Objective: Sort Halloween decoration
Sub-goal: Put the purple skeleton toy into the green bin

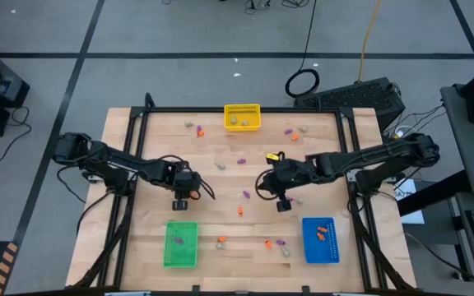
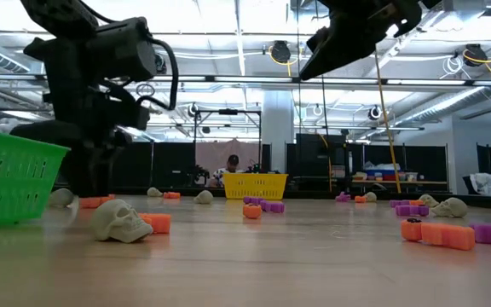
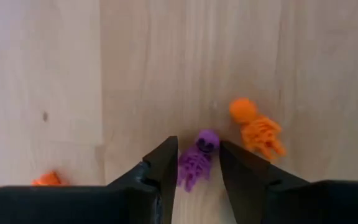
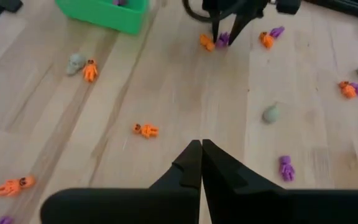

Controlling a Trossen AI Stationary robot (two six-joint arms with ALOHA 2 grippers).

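Left gripper (image 3: 197, 171) low over the near-left table, fingers parted narrowly around a purple skeleton (image 3: 196, 160), not yet pinching. Risky: orange skeleton (image 3: 257, 130) lying just beside the right finger, likely to get nudged or caught in the closing. Right gripper (image 4: 201, 163) hovering mid-table, fingers pressed together, empty. Three bins: green (image 1: 180, 244), blue (image 1: 320, 239), yellow (image 1: 242, 117). Roughly two dozen trinkets scattered, exact count uncertain.

Table (image 1: 220, 177): pale wood planks, matt, visible grain. Green bin (image 2: 11, 183), yellow bin (image 2: 254, 185): ribbed lattice plastic. Skull trinket (image 2: 118, 220): matt pale plastic. Purple skeleton (image 3: 197, 158), orange skeleton (image 3: 257, 127): smooth moulded plastic. Left gripper (image 3: 199, 168) fingers: matt black.
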